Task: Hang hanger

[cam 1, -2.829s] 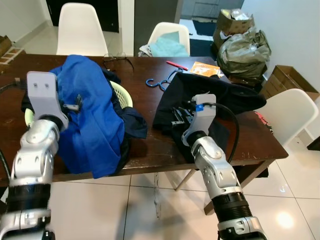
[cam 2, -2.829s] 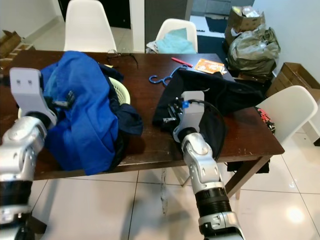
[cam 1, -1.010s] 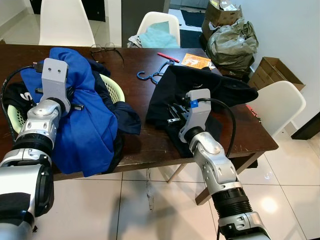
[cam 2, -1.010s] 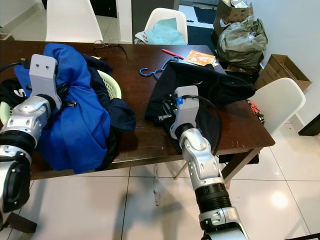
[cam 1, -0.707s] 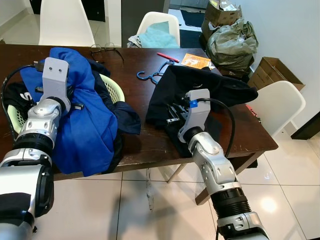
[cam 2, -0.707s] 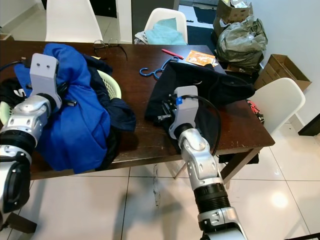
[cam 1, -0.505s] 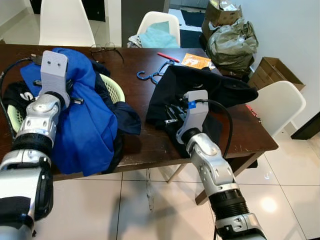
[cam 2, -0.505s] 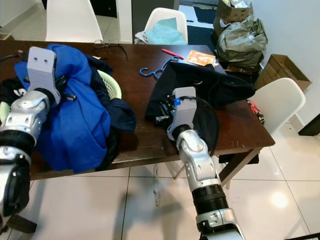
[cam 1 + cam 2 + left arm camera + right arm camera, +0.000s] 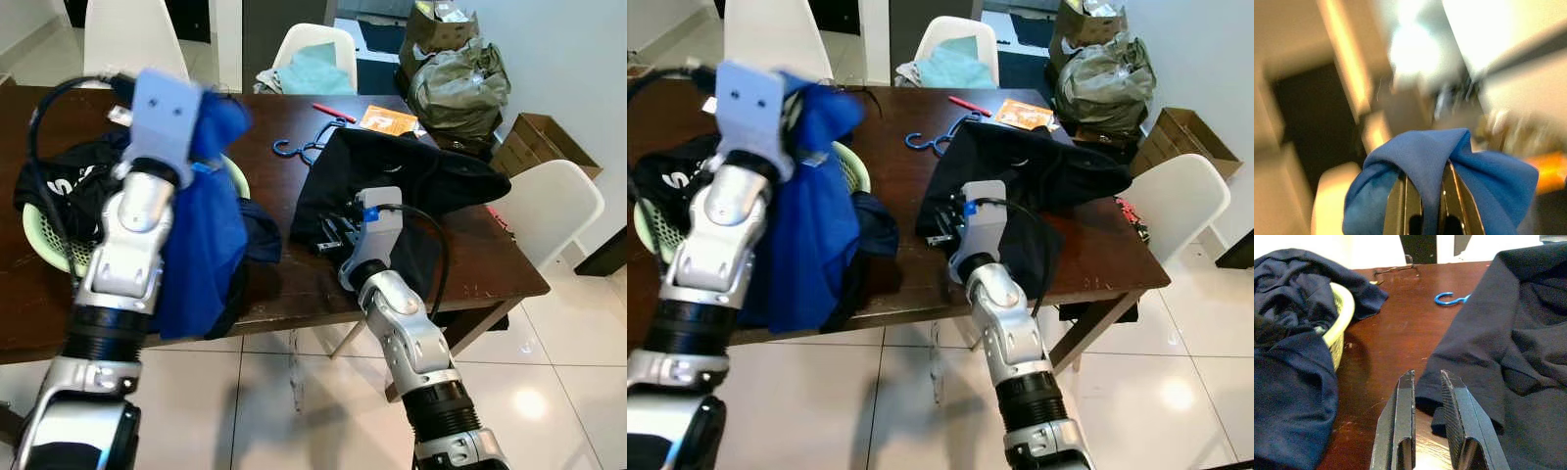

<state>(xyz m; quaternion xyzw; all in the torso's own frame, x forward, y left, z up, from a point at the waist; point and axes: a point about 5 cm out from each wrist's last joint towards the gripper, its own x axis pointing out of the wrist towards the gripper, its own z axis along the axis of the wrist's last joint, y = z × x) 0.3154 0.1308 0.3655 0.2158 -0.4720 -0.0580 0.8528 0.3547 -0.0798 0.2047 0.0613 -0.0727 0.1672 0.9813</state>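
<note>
A blue hanger (image 9: 299, 149) lies on the dark wooden table (image 9: 294, 294), its hook (image 9: 1452, 298) poking out from under a black garment (image 9: 411, 181). My left gripper (image 9: 1422, 188) is raised above the table's left side, shut on a fold of a blue garment (image 9: 201, 245) that hangs down from it. My right gripper (image 9: 1427, 379) hovers low over the near edge of the black garment; its fingers (image 9: 1405, 387) sit slightly open with the garment's edge showing between them.
A pale green basket (image 9: 39, 240) of dark clothes sits at the table's left, with navy cloth (image 9: 257, 230) spilling beside it. A red pen (image 9: 326, 112) and orange booklet (image 9: 384, 119) lie at the back. White chairs (image 9: 544, 211) (image 9: 313, 59) surround the table.
My left arm has lifted the blue garment up off the basket and swung it rightward, uncovering the dark clothes in the basket. The right gripper has hardly moved.
</note>
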